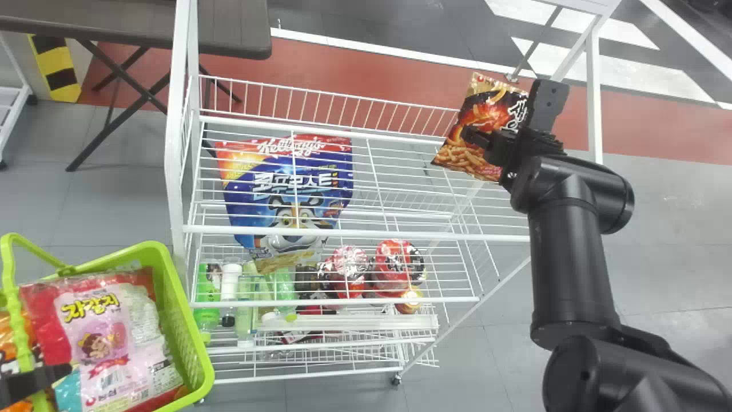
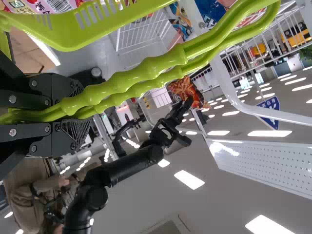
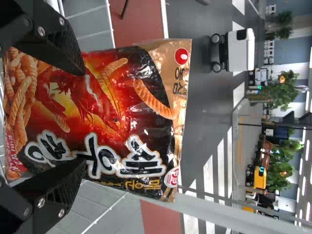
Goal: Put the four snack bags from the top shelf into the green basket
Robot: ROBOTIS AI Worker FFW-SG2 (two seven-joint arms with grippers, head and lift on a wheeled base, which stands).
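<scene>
On the top shelf (image 1: 229, 231) a red-and-black snack bag (image 1: 470, 157) stands at the right end, and a blue snack bag (image 1: 286, 189) is at the left. My right gripper (image 1: 508, 112) is open at the red-and-black bag. In the right wrist view, that bag (image 3: 141, 117) lies across the space before the parted fingers of my right gripper (image 3: 84, 118). The green basket (image 1: 197, 343) is at the lower left, holding a pink bag (image 1: 100, 343) and an orange one (image 1: 8, 343). My left gripper (image 1: 34, 382) is shut on its handle; the left wrist view has this gripper (image 2: 77, 111) clamped around the handle (image 2: 141, 75).
Lower shelves hold bottles (image 1: 231, 283) and red round packs (image 1: 394, 266). White posts (image 1: 177, 131) frame the rack, with one between basket and top shelf. Behind it on the left stands a dark folding table (image 1: 234, 28).
</scene>
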